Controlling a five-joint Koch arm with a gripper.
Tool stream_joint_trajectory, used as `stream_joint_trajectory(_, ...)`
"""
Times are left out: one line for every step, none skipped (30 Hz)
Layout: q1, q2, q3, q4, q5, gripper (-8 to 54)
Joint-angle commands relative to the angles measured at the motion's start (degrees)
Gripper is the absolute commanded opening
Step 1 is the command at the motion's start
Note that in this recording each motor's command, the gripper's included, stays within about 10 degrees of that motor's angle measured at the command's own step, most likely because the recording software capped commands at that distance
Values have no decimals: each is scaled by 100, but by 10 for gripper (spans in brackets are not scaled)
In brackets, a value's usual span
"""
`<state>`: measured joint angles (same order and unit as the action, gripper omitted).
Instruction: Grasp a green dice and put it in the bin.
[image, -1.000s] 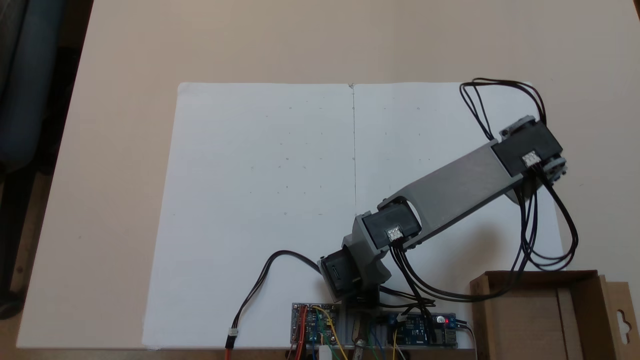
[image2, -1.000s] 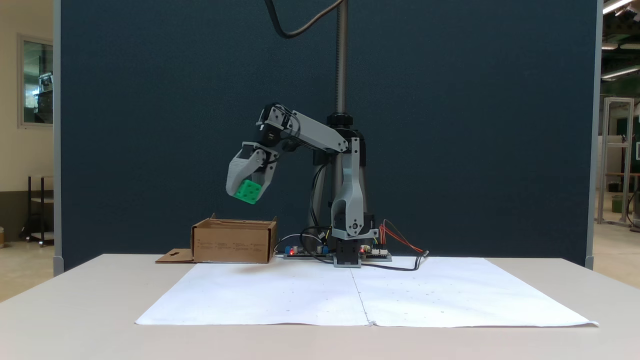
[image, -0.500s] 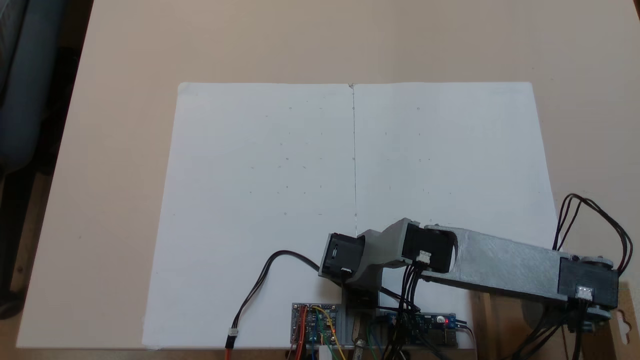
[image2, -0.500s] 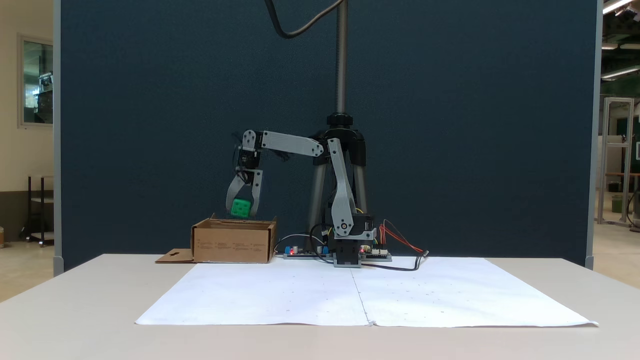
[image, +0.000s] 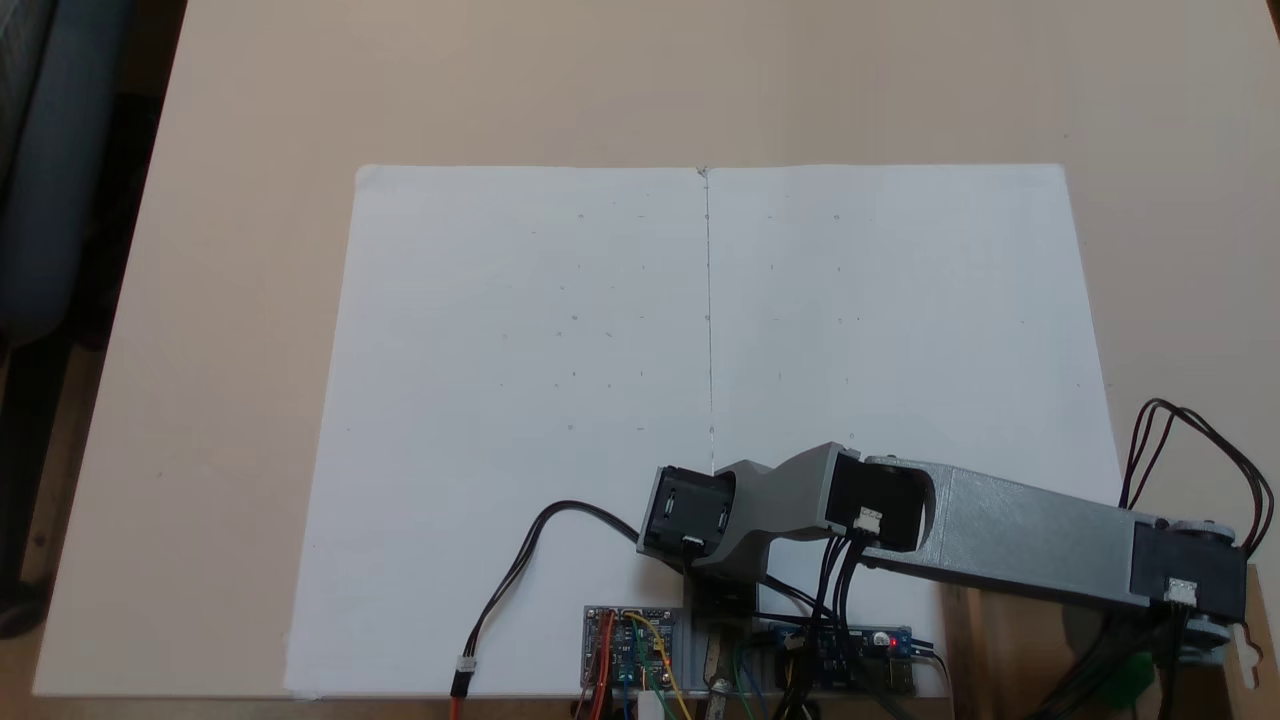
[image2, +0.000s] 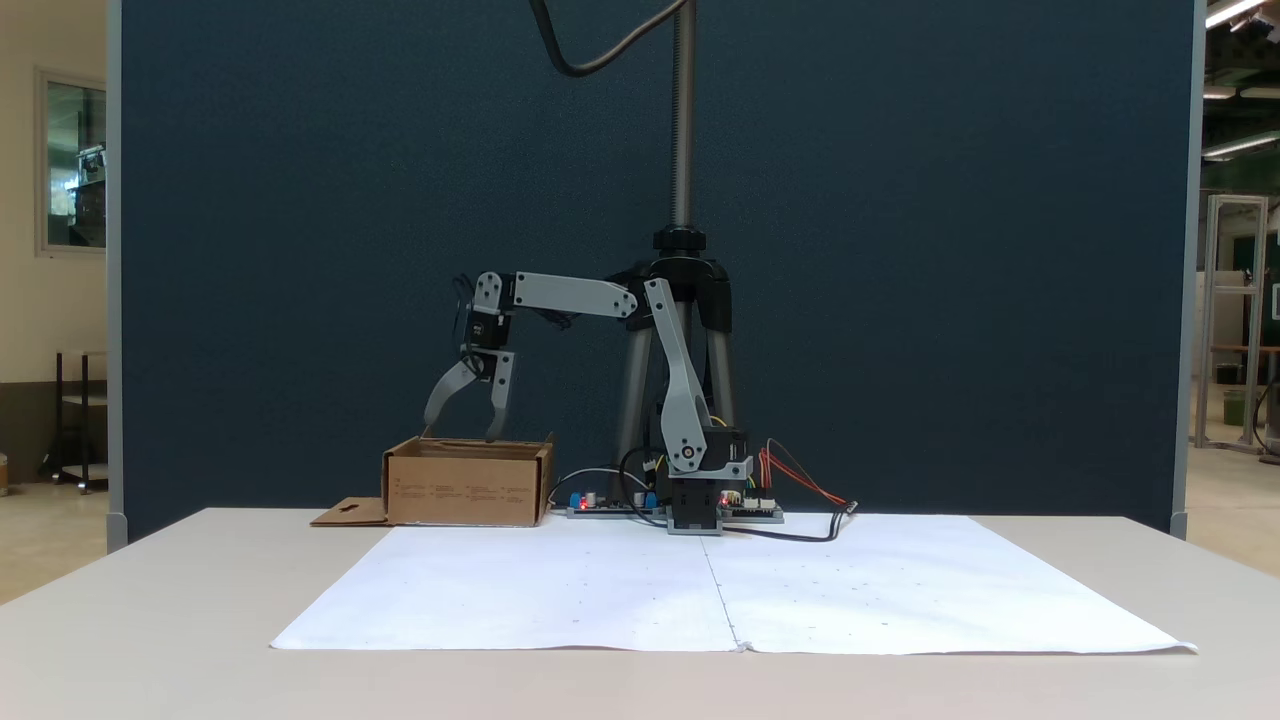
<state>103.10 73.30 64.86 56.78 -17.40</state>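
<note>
From the side, the bin (image2: 468, 485) sits at the far left end of the table (image2: 150, 620), its flap (image2: 350, 513) lying flat on the outer side. Right over it hangs the gripper (image2: 461, 430), pointing down, its two fingers partly open with nothing between them — the tips are just above the bin's rim. The arm (image2: 570, 294) reaches back from there to its base (image2: 697, 505), which stands at the back edge of the white paper (image2: 730, 590), with circuit boards (image2: 600, 500) beside it.

From above, the paper (image: 560, 380) is bare. The arm (image: 1030, 540) stretches from the base toward the lower right corner, where it covers most of the bin (image: 975, 650). Under the wrist there, a patch of bright green shows inside the bin — the dice (image: 1135, 673), partly hidden by cables (image: 1190, 440) and the arm. Whether it lies flat on the bin floor I cannot tell; from the side the walls hide it.

So, as I judge it, the main work is done: the dice is out of the open jaws and in the bin. What seems left is small — lifting the empty gripper clear and bringing the arm back to rest.
</note>
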Motion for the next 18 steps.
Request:
stream_joint_trajectory(-352,475,-308,-431,141,411)
stream_joint_trajectory(-580,694,-360,-431,404,411)
stream_joint_trajectory(-853,905,-378,-431,633,411)
stream_joint_trajectory(-1160,1134,-387,-439,861,411)
stream_joint_trajectory(-1512,1318,-387,-457,1090,411)
stream_joint_trajectory(-1898,1477,-387,-466,1213,413)
stream_joint_trajectory(-2276,1600,-387,-466,1345,418)
stream_joint_trajectory(-2654,1740,-387,-483,1591,418)
stream_joint_trajectory(-3032,1828,-387,-483,1723,418)
stream_joint_trajectory(-3410,1890,-387,-501,1749,419)
stream_joint_trajectory(-3744,1942,-387,-501,1872,420)
stream_joint_trajectory(-4061,1978,-387,-501,2039,420)
stream_joint_trajectory(-4421,1986,-387,-501,2092,421)
stream_joint_trajectory(-4755,1986,-387,-501,2101,427)
stream_joint_trajectory(-5133,1978,-378,-501,2101,429)
stream_joint_trajectory(-5476,1978,-378,-519,2101,435)
stream_joint_trajectory(-5836,1986,-378,-519,2101,436)
stream_joint_trajectory(-6196,1986,-378,-519,2109,437)
